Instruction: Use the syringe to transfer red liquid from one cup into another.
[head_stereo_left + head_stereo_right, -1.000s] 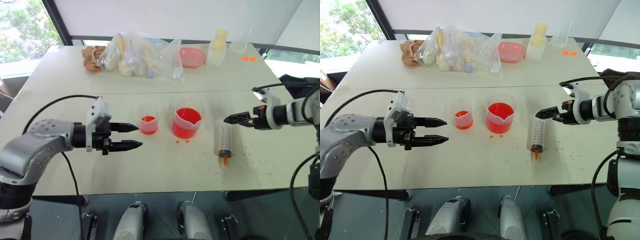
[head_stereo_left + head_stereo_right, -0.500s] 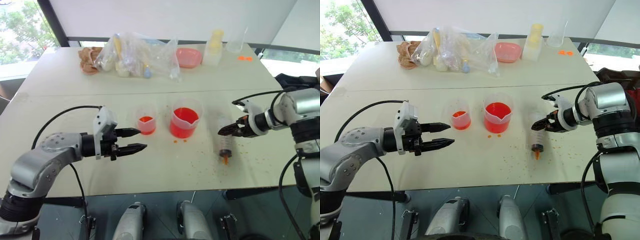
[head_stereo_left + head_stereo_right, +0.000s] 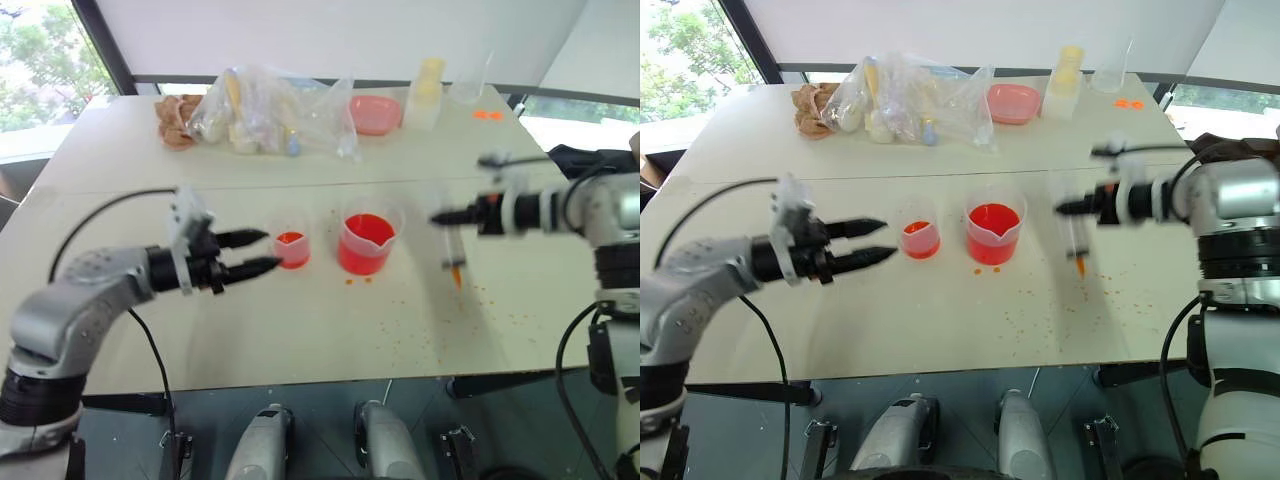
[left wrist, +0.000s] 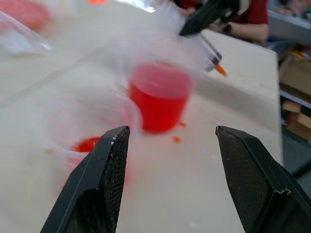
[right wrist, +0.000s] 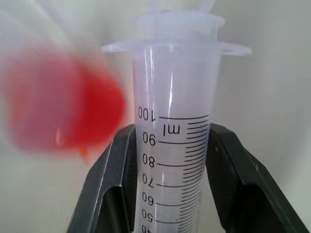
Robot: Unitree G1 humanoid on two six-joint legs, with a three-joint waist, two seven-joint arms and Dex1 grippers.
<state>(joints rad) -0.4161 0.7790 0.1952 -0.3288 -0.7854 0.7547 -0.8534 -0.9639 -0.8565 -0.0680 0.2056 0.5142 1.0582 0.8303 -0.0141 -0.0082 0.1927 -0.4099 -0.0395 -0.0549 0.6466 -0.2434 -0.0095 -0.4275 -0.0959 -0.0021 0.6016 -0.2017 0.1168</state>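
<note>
While the table [image 3: 330,330] is giving me plenty of bare room in front of the cups, I am judging that the step in hand is carrying the syringe across to the beaker [image 3: 368,243], and that doing it well means keeping the barrel upright and bringing the orange tip down inside the rim, not onto it, before any pull on the plunger. I am also judging that the beaker, light and clear, could tip if the barrel knocks its wall, so a slow approach from above looks safest. It is holding most of the red liquid [image 3: 364,255]; the small cup [image 3: 294,247] beside it, on my left, is holding only a shallow layer.

My right gripper [image 5: 171,160] is clamping the syringe [image 3: 452,245] near the top of the barrel, one finger pressing on each side of the graduated wall, just under the flange. The syringe is hanging tip-down, clear of the table, near the beaker on its right but apart from it. The barrel is looking empty to me.

My left gripper [image 3: 256,252] is standing open, holding nothing, pointing at the small cup and sitting just beside it.
</note>
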